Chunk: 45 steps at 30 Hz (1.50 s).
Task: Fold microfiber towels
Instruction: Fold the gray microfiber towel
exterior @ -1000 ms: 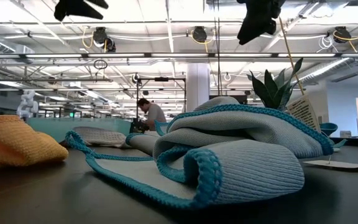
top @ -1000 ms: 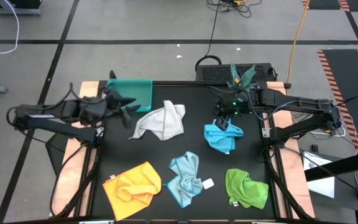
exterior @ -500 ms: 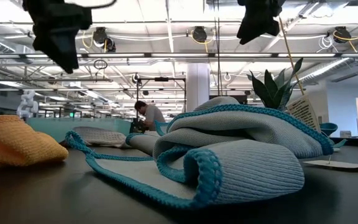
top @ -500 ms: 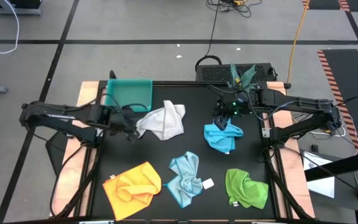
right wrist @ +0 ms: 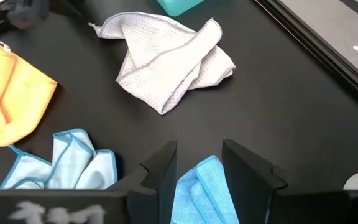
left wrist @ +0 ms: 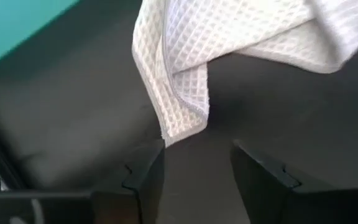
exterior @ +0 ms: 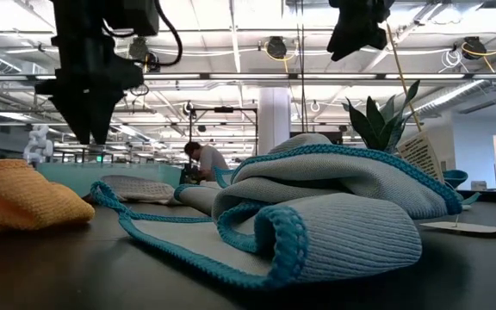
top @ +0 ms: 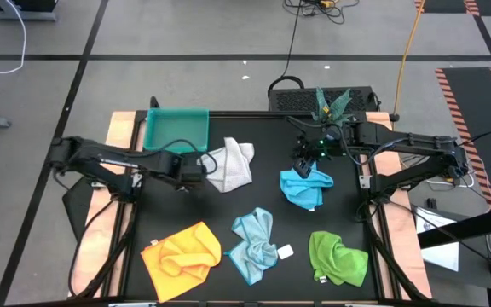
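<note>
While the left arm stretches low and nearly level across the black counter [top: 177, 213], its left gripper [top: 196, 170] sits at the near corner of the crumpled white-grey waffle-weave microfiber towel [top: 228, 164]. Its jaws stand parted and hold nothing; in the left wrist view the towel's corner [left wrist: 182, 118] lies just ahead of the gap between them, flat on the counter. The rigid teal rectangular tray [top: 176, 129] lies just behind that arm.

The right arm reaches in from the far right edge, elbow bent, with the right gripper [top: 307, 163] pointing down over the bunched bright blue microfiber towel [top: 305, 188]. Its jaws are also open and empty, and the blue cloth [right wrist: 201, 186] lies directly below the gap.

Nearer the front edge, well clear of both jaws, lie the crumpled pale blue towel with darker blue edging [top: 256, 245], the folded yellow-orange towel [top: 182, 251] and the rumpled green towel [top: 337, 257].
</note>
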Each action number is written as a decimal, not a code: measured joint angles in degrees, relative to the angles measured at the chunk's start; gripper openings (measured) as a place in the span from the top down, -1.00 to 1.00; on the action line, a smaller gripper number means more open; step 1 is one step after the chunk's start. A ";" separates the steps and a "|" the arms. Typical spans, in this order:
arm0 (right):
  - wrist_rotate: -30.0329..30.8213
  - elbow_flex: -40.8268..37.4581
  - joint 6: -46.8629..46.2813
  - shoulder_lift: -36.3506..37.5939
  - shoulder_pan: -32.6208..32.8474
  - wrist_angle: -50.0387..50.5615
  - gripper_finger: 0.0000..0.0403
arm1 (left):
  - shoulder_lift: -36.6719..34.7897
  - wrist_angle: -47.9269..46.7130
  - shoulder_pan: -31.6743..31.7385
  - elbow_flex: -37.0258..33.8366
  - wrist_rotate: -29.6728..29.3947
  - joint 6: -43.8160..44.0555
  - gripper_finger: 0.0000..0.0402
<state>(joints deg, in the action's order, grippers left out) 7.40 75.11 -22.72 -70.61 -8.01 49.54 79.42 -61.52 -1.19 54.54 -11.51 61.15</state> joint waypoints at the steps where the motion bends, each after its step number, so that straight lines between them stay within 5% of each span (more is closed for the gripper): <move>1: -0.02 0.00 0.29 0.00 0.00 0.00 0.40 | 0.83 -0.06 -0.29 0.00 0.00 0.49 0.14; 10: -0.23 0.00 2.38 0.00 0.00 0.02 0.40 | 4.59 1.17 -0.55 0.00 -0.22 0.25 0.34; 22: -1.66 0.00 5.88 0.00 0.22 0.00 0.40 | 4.59 4.87 2.99 0.00 2.68 -5.62 0.14; 45: -3.23 0.00 9.31 0.00 0.26 0.02 0.40 | 4.59 4.75 0.73 -3.20 -1.11 9.95 0.20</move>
<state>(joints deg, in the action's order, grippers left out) 4.16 75.11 -13.41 -70.61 -7.75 49.56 84.01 -56.77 -0.46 51.35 -12.62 71.11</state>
